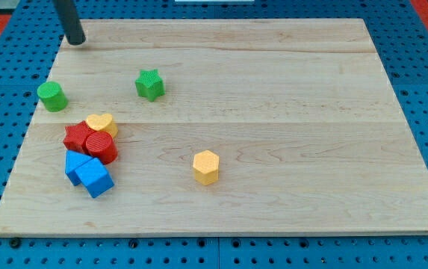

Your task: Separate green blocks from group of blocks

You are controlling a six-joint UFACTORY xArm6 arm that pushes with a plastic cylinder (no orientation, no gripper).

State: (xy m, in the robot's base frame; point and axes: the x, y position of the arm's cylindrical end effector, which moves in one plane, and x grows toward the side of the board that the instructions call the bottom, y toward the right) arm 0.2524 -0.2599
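My tip rests at the worktop's top-left corner, touching no block (a bare rod, nothing to open or close). Below it sits the green cylinder; the green star lies to its lower right, both apart from the cluster.

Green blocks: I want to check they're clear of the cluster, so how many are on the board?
2. The green cylinder sits near the view's left edge; the green star lies to its right. Both stand apart from the cluster; none looks hidden.

Rod cut off by the view's top, red star block partly hidden (red cylinder in front)
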